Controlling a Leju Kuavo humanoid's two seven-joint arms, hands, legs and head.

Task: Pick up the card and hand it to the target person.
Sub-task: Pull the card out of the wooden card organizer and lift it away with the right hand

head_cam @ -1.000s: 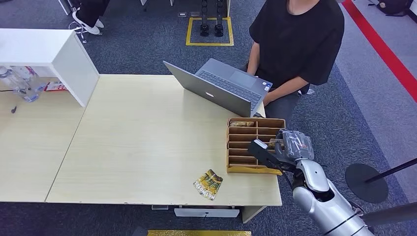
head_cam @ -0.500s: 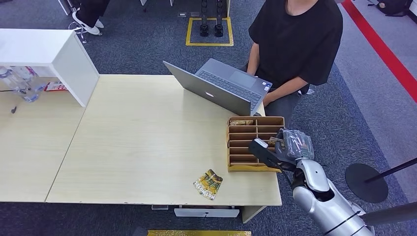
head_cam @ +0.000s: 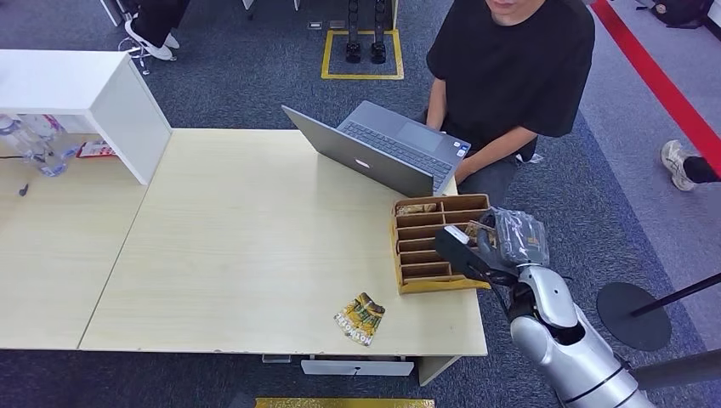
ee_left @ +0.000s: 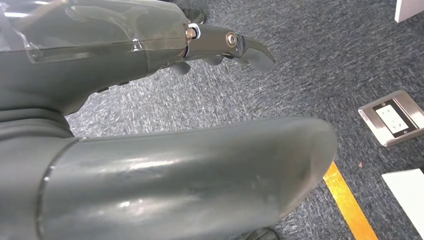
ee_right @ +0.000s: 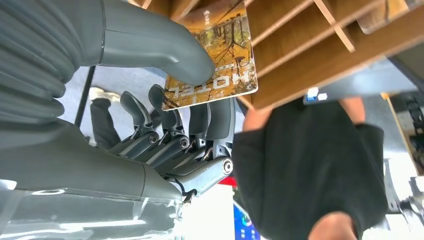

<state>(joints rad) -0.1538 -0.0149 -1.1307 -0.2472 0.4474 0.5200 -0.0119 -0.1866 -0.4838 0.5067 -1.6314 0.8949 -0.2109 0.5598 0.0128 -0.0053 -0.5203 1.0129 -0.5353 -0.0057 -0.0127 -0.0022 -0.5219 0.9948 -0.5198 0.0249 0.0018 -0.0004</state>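
- Autumn-orange card (ee_right: 212, 55) is sitting pinched between the right hand's (head_cam: 497, 246) thumb and fingers (ee_right: 172, 120), at the wooden organizer's (head_cam: 406, 285) edge on the desk (head_cam: 246, 238).
- Pick-up is looking done; the handover is remaining.
- The person (head_cam: 510, 76) is sitting just beyond the organizer, behind a laptop (head_cam: 374, 153).
- Left hand (ee_left: 150, 100) is hanging over carpet, holding nothing, fingers apart.
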